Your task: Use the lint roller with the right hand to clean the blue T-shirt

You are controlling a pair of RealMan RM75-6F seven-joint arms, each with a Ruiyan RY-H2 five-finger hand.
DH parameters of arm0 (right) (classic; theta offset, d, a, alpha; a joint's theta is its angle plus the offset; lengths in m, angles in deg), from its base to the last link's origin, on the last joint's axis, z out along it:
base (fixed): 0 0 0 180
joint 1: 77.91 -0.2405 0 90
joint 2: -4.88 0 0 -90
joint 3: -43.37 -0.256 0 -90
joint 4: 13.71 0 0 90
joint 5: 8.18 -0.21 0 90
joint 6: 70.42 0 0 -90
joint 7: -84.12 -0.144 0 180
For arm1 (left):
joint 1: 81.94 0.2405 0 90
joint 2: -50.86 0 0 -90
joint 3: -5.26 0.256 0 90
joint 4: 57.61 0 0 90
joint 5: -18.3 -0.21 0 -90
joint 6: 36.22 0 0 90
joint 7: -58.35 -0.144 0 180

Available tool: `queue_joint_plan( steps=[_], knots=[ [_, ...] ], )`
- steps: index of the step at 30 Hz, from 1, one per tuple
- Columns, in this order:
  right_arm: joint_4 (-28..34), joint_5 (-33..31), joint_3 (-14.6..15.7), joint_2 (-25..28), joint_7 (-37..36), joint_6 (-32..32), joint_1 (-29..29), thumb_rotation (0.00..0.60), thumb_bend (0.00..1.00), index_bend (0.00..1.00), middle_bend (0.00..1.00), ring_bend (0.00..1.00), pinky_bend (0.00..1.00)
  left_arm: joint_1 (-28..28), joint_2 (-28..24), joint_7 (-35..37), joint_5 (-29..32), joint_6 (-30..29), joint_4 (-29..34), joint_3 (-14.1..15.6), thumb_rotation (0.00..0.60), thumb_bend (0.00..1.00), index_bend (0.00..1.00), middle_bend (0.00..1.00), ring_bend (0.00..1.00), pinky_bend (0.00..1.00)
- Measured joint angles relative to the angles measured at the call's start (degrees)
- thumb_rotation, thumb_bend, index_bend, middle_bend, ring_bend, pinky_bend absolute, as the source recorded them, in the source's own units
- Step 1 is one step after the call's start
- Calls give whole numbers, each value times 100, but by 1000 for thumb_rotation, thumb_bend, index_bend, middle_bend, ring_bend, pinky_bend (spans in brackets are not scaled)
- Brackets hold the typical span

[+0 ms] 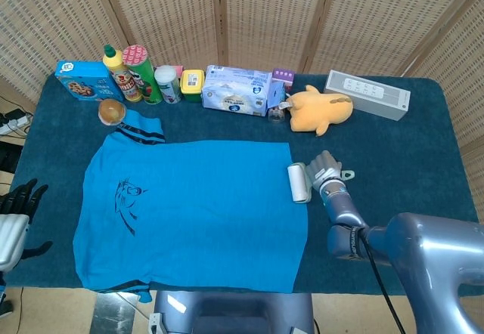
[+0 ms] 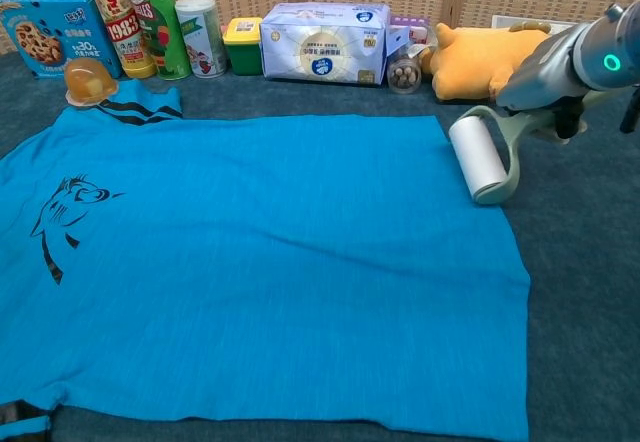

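Observation:
The blue T-shirt (image 1: pixel 189 209) (image 2: pixel 250 262) lies flat on the dark blue table, a black print near its left side. My right hand (image 1: pixel 327 171) (image 2: pixel 545 87) grips the grey handle of the lint roller (image 1: pixel 299 182) (image 2: pixel 477 156). The white roll rests at the shirt's right edge, partly over the table cloth. My left hand (image 1: pixel 17 207) hangs off the table's left edge with its fingers apart and nothing in it; the chest view does not show it.
Along the back stand a cookie box (image 1: pixel 85 79), bottles and cans (image 1: pixel 132 71), a tissue pack (image 1: pixel 237 90), a yellow plush toy (image 1: pixel 321 109) and a grey power strip box. A round jelly cup (image 1: pixel 111 111) sits by the shirt's sleeve.

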Motion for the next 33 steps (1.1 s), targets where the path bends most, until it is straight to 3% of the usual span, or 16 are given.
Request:
queue_joint_plan(
  steps=[9, 11, 13, 14, 16, 18, 19, 24, 28, 33],
  knots=[
    [-1, 788, -164, 964, -1156, -362, 542, 600, 1000, 666, 703, 871, 1000, -2, -41, 83, -12, 6, -1, 4, 600, 115, 0, 0, 0, 90],
    [-175, 997, -229, 1068, -1485, -521, 761, 600, 1000, 614, 668, 812, 984, 1, -40, 77, -31, 2, 3, 15, 600, 115, 0, 0, 0, 90],
    [-439, 1294, -345, 1131, -1905, -723, 1046, 600, 996, 501, 588, 703, 899, 3, -33, 60, -44, 2, 6, 26, 600, 115, 0, 0, 0, 90],
    [-551, 1444, -414, 1148, -2102, -811, 1177, 600, 944, 409, 515, 609, 816, 4, -26, 42, -52, 2, 8, 33, 600, 115, 0, 0, 0, 90],
    [-807, 1857, -608, 1173, -2585, -1013, 1489, 600, 646, 175, 303, 353, 601, 5, -16, 14, -62, 4, 14, 45, 600, 115, 0, 0, 0, 90],
    [-1063, 2333, -804, 1185, -3063, -1186, 1811, 600, 166, 11, 78, 96, 373, 7, -6, -7, -68, 9, 21, 57, 600, 116, 0, 0, 0, 90],
    [-1175, 2545, -884, 1184, -3246, -1235, 1943, 600, 47, 0, 25, 36, 298, 7, -2, -17, -66, 10, 23, 59, 600, 116, 0, 0, 0, 89],
    [-1598, 3758, -1366, 1199, -4195, -1229, 2670, 600, 0, 0, 0, 0, 145, 0, 13, -57, -60, 18, 36, 61, 600, 116, 0, 0, 0, 90],
    [-1679, 4415, -1661, 1337, -4769, -1177, 3124, 600, 0, 0, 0, 0, 129, -8, 8, -58, -84, 32, 38, 70, 600, 116, 0, 0, 0, 90],
    [-1462, 4848, -1815, 1573, -5069, -792, 3482, 600, 0, 0, 0, 0, 128, 5, -37, 22, -231, 20, 34, 123, 600, 116, 0, 0, 0, 90]
  ],
)
